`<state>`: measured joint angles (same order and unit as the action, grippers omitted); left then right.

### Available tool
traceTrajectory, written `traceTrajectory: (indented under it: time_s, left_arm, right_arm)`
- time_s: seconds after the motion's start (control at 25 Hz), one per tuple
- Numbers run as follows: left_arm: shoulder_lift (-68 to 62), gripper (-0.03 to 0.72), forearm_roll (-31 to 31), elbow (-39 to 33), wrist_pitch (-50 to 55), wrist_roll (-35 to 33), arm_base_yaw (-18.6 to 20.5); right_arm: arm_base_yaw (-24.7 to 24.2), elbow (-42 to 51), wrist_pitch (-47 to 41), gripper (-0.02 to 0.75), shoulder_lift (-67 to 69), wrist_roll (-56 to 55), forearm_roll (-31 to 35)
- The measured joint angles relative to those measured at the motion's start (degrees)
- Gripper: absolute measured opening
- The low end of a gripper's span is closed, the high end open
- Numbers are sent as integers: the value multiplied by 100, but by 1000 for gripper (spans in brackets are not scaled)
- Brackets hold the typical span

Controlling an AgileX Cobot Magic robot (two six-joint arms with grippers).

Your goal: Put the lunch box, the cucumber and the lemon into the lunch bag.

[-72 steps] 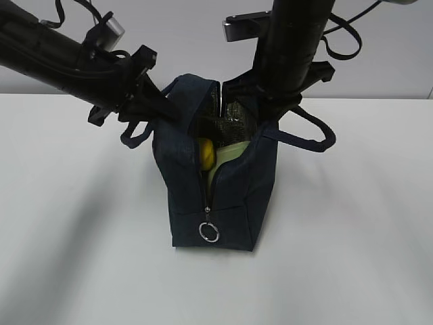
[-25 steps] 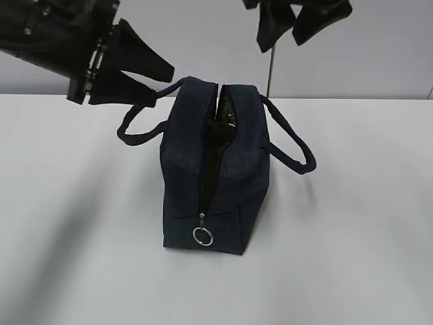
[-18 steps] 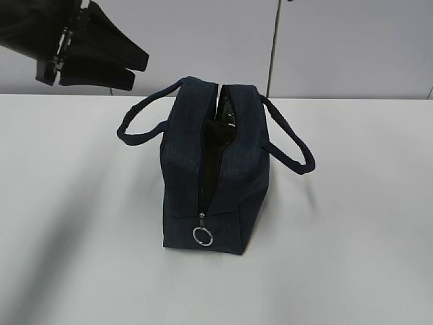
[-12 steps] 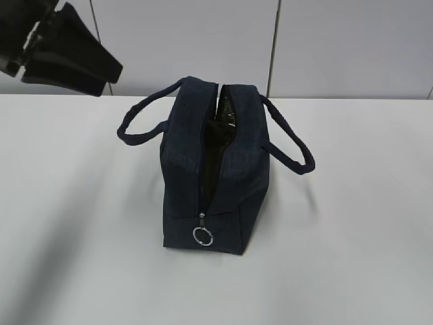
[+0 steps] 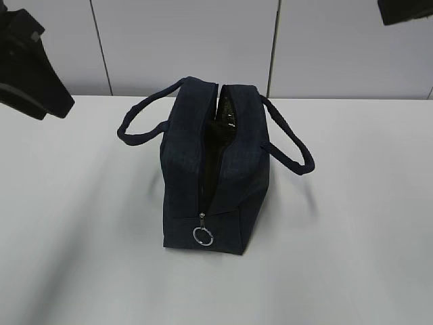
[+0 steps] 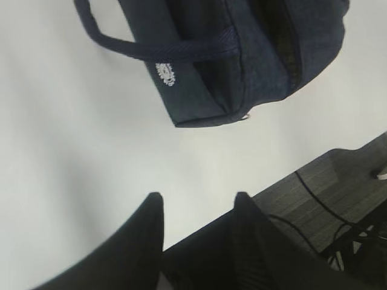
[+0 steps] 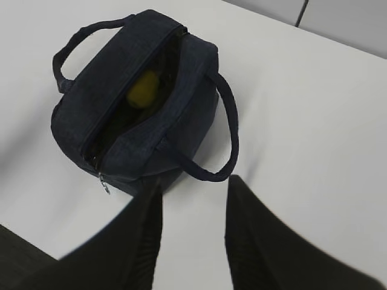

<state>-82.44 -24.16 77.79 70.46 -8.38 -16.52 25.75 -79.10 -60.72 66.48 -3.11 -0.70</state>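
In the middle of the white tabletop (image 5: 352,257), the outside view shows the lunch bag (image 5: 223,169) upright, zipper parted along the top, a soft loop handle drooping either side. From the left wrist, the left pincer (image 6: 198,208) hangs empty, moderately parted, apart from the bag. From the right wrist, the right pincer (image 7: 192,193) likewise holds nothing; the lemon (image 7: 143,92) lies inside; the bag looks soft, best lifted by its handles.
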Motion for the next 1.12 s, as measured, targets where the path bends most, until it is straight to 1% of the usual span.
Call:
traceTrajectory:
  time_s: [0.12,0.24,0.36,0.6,0.68,0.8,0.88,1.0,1.12]
  left_arm:
    - [158,253,368,0,33,391,-279]
    - [294,251,493,0,55,681,-555]
    - [461,243,645,0,55,892,-889]
    - [853,238,987,-26,78,1292,-1539]
    - [1015,238,1079,-241,78,1380,-1713]
    - [1243,238,1106,-675,78,1445,-1826]
    - [1470,238,1130,-994,78,1488,-1839]
    - [1774,238,1151,-1339,78,1549,-1839]
    - [2083,238,1160,-1514,90,1610,-1839]
  right_arm:
    - [0,838,543,263,-629,10,70]
    - [0,1592,1024,263,-1242,24,70]
    - [0,2116,1392,263,-1749,35,70]
    - [0,2582,1451,263,-2118,52,3]
    - [11,2608,1329,263,-2080,61,0]
    - [11,2633,1131,263,-2050,61,39]
    - [11,2679,1148,263,-2050,61,138]
    - [11,2854,1381,263,-2074,61,270]
    - [11,3196,1770,263,-2241,146,297]
